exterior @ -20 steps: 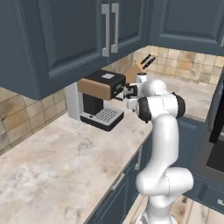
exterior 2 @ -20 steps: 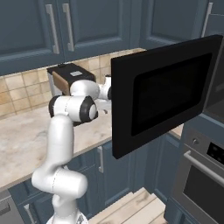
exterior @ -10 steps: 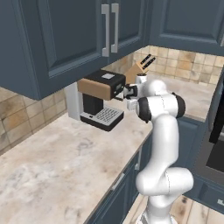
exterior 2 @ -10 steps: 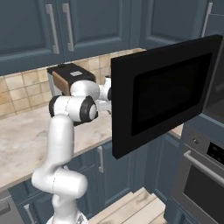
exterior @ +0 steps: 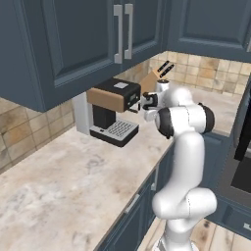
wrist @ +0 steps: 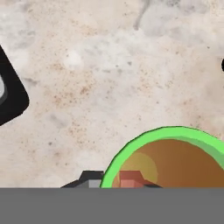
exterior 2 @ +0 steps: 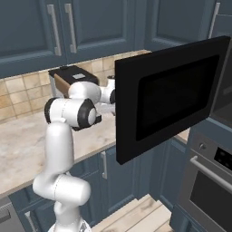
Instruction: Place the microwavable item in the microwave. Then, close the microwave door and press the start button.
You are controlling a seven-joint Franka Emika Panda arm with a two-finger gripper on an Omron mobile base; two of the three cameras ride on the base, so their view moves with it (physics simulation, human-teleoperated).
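In the left base view, dark blue wall cabinets [exterior: 88, 44] hang over a pale marbled counter [exterior: 63, 181] backed by beige tiles. A coffee machine [exterior: 112, 110] with a brown and black top stands on the counter under the cabinets. Just to its right a wooden knife block [exterior: 158, 77] sits in the corner. The white arm [exterior: 184, 147] rises from the lower right and bends over the counter, its hand reaching down beside the coffee machine; the gripper itself is hidden behind the arm's wrist there.

In the right base view, the coffee machine [exterior 2: 70, 79] is at the left against the tiled wall, with the arm [exterior 2: 68, 131] in front of it. To the right, the black microwave door [exterior 2: 170, 95] stands swung wide open toward the camera, covering the middle of the picture and the counter behind it. At the far right, an oven [exterior 2: 210, 181] with a silver bar handle sits below.

In the hand view, the marbled counter [wrist: 113, 74] lies beneath the hand. A black corner of the coffee machine's base [wrist: 11, 94] shows at the left edge. At the lower right is the green cup [wrist: 175, 159], seen from above: a bright green rim around a brownish inside. The gripper [wrist: 127, 181] has its jaws drawn together on the near rim of the cup, one finger tip [wrist: 89, 179] outside the wall and the other showing reddish inside. Whether the cup rests on the counter or hangs just above it cannot be told
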